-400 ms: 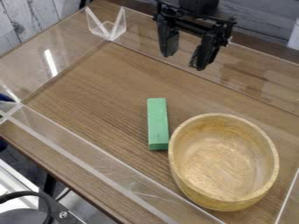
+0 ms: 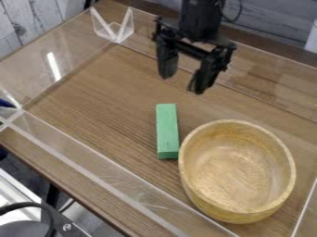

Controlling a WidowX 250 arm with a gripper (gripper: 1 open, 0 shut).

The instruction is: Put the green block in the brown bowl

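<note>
The green block (image 2: 166, 130) lies flat on the wooden table, its long side running front to back, just left of the brown bowl (image 2: 238, 169). The bowl is a round tan wooden dish with a thick rim and nothing inside. My gripper (image 2: 181, 77) hangs above the table behind the block, black fingers pointing down and spread apart, open with nothing between them. It is clear of both block and bowl.
Clear acrylic walls (image 2: 74, 148) fence the wooden table (image 2: 87, 93) at the front, left and back. A transparent bracket (image 2: 111, 25) stands in the far left corner. Dark cables show at the bottom left, outside the wall.
The gripper has moved left and lower, coming nearer to the green block. Block and bowl have not moved.
</note>
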